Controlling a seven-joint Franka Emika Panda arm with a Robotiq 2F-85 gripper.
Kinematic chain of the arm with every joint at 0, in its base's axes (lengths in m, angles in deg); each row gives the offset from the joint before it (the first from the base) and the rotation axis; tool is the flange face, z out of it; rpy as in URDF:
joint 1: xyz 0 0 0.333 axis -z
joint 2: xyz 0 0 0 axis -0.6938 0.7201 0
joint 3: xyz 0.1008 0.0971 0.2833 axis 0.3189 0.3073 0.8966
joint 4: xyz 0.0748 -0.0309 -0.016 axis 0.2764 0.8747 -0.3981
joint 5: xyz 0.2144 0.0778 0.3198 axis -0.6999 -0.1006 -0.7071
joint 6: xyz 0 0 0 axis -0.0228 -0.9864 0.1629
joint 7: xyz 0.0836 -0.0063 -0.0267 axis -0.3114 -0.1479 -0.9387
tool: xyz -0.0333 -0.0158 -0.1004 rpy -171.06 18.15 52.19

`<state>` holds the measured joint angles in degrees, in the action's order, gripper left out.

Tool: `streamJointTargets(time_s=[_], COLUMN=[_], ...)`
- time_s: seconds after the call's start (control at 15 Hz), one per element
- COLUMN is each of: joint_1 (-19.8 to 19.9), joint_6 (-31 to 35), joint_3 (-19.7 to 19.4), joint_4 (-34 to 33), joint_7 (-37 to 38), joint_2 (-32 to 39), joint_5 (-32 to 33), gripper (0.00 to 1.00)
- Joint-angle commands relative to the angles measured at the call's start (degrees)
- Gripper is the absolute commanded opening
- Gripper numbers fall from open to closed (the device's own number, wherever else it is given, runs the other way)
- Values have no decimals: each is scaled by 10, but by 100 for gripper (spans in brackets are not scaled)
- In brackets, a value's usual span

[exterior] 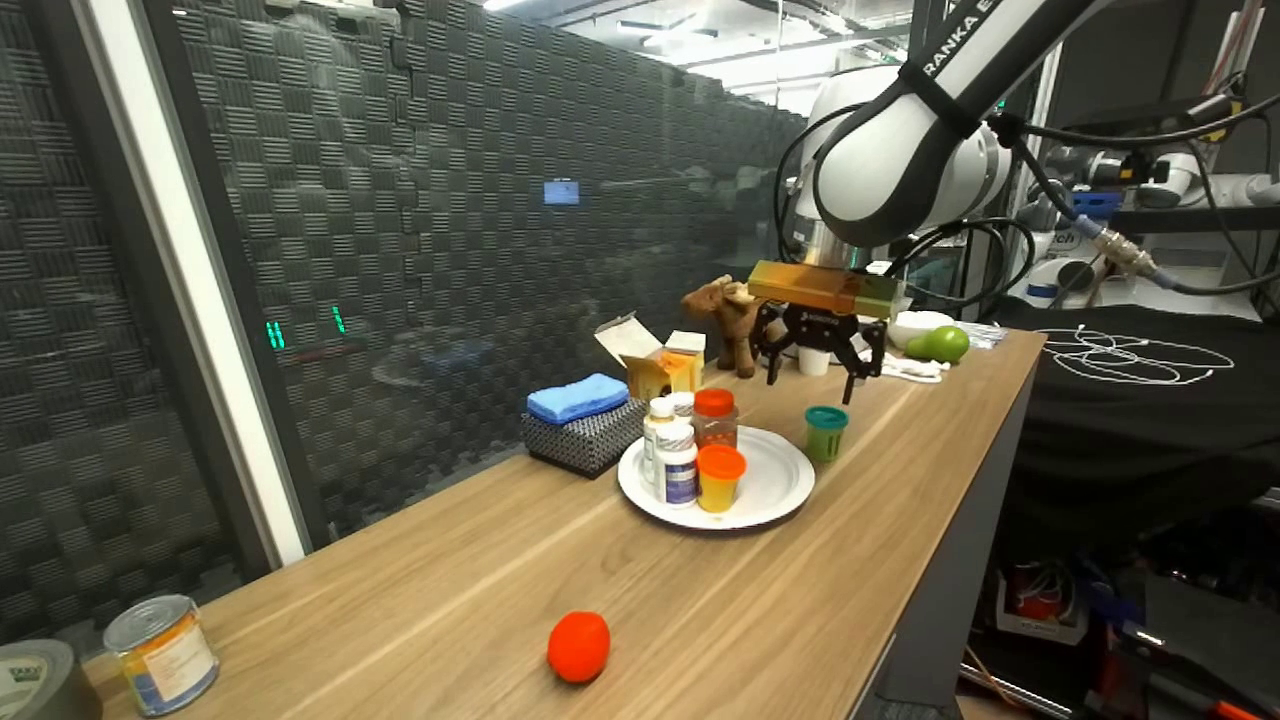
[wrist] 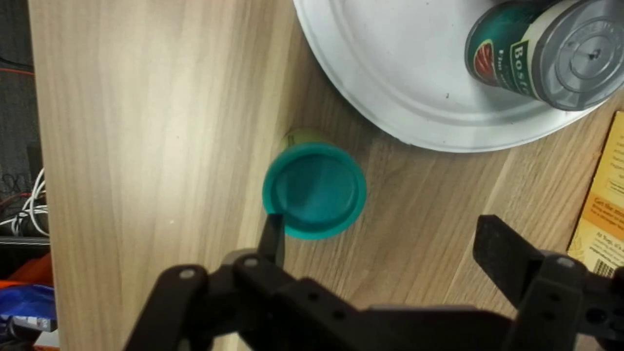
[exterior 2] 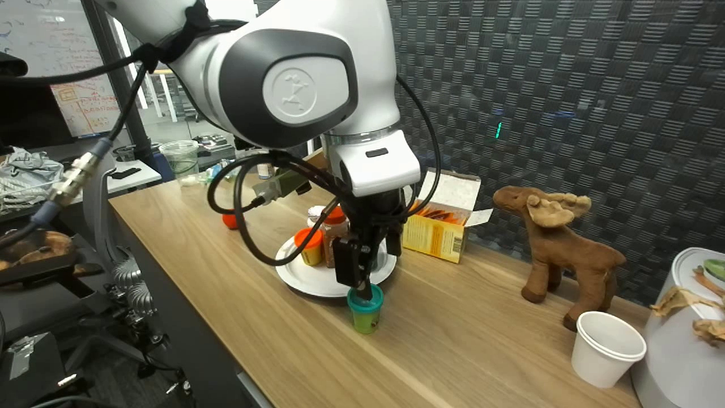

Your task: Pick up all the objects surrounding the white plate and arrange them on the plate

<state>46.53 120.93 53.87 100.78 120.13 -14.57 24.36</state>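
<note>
Looking along the long brown wood-grain worktop (exterior: 450, 600), we find the flat, round white plate (exterior: 770, 480), then the black two-fingered hand (exterior: 810, 386), hanging spread wide and holding nothing. Below it, just beside the plate, the small teal-lidded green plastic tub (wrist: 314, 190) stands upright; in the wrist view it lies toward the finger (wrist: 274, 239) nearer the worktop's edge, so we judge a sideways shift should precede lowering.

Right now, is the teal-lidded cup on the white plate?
No: in the wrist view the teal-lidded cup stands on the wooden tabletop, beside the white plate.
</note>
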Motion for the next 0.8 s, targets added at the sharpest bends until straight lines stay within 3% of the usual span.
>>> streamJointTargets(time_s=[0.0,0.47,0.73], joint_1=[-7,-24,-25], joint_6=[-1,3,-4], joint_3=[2,1,-11], joint_4=[27,70,55], joint_7=[-2,24,58], joint_2=[-23,-25,-16], joint_5=[4,22,61], gripper=[100,100,100])
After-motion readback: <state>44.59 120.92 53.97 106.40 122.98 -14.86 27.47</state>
